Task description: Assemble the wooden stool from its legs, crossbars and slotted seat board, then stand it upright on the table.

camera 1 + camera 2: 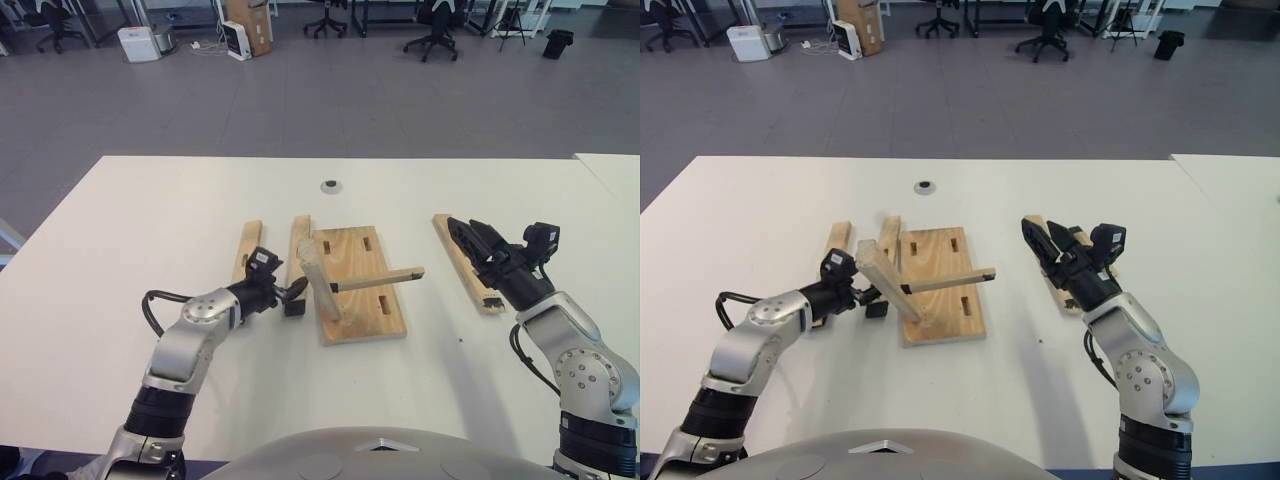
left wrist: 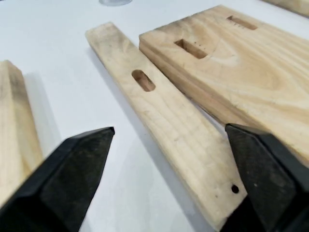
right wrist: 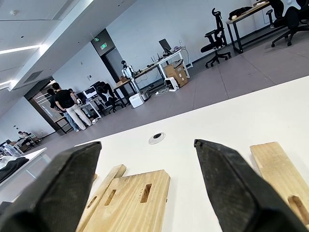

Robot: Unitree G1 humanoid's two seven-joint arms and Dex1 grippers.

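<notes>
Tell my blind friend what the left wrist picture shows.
Between two open black jaws, a leg with an oval hole lies flat on the table. The slotted seat board lies beside it, another wood piece on its other side.

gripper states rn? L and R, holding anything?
Left gripper: open, holding nothing, low over a wooden leg beside the seat board.
Right gripper: open, holding nothing.

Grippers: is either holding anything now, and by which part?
Nothing is held. Left gripper open, fingers straddling a leg lying flat beside the seat board; right gripper open and empty.
</notes>
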